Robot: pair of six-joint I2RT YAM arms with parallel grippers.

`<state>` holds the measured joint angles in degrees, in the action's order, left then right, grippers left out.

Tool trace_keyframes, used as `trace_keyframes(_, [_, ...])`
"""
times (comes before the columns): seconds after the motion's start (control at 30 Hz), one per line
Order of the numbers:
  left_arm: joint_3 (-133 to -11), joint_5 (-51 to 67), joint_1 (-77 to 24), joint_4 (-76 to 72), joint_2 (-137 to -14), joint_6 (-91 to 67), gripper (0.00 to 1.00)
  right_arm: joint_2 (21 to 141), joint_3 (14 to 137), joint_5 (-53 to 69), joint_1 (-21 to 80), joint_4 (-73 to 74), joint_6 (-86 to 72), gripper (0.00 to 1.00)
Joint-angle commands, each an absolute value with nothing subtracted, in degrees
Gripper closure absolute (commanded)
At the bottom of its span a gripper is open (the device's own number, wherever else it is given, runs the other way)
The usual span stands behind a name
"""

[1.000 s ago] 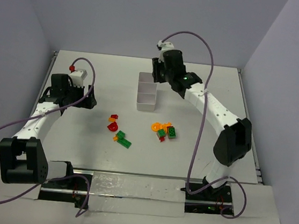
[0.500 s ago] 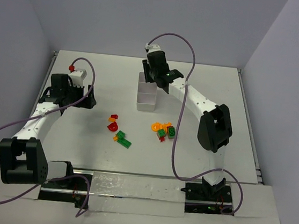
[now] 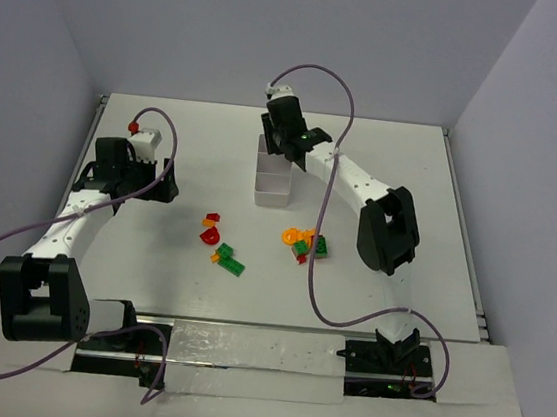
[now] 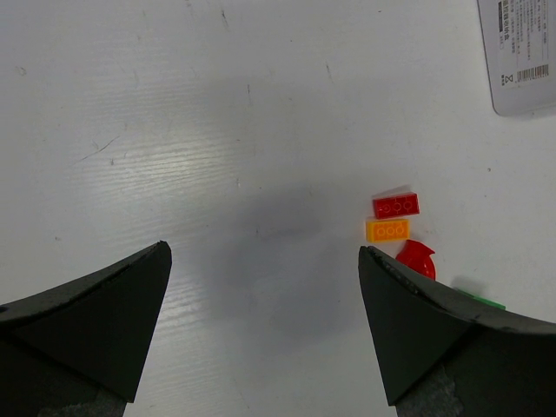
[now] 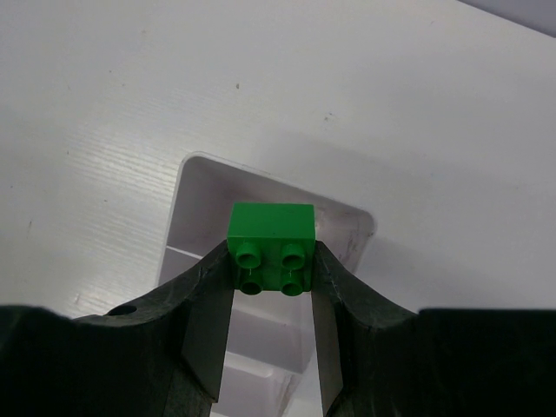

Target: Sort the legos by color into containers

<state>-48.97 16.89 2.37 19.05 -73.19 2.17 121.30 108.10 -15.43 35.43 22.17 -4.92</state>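
Right wrist, right jaws clamping green lego above 3-compartment tray, left jaws wide open

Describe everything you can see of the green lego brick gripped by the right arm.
The green brick is a small square piece of glossy plastic with four round studs facing the wrist camera. The right gripper pinches its opposite sides between dark fingers. It is held over the end compartment of the white tray, apparently touching nothing else.

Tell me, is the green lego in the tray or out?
Out. The right hand pinches the green lego between its fingers, over the tray's end compartment.
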Motion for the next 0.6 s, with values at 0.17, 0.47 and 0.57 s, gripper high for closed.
trace_keyframes(0.17, [-50.80,16.81,2.64,18.47,-73.56,3.28,0.01,122.18,111.47,-16.95,35.33,22.51,-5.89,0.38])
trace_keyframes(0.47, [-50.39,23.59,2.64,19.30,-71.02,7.52,0.01,120.18,114.25,-14.24,35.33,26.53,-7.55,0.28])
trace_keyframes(0.57, [-50.56,35.35,1.97,22.79,-68.49,16.54,0.01,115.27,114.41,-10.40,35.31,29.00,-7.48,0.18])
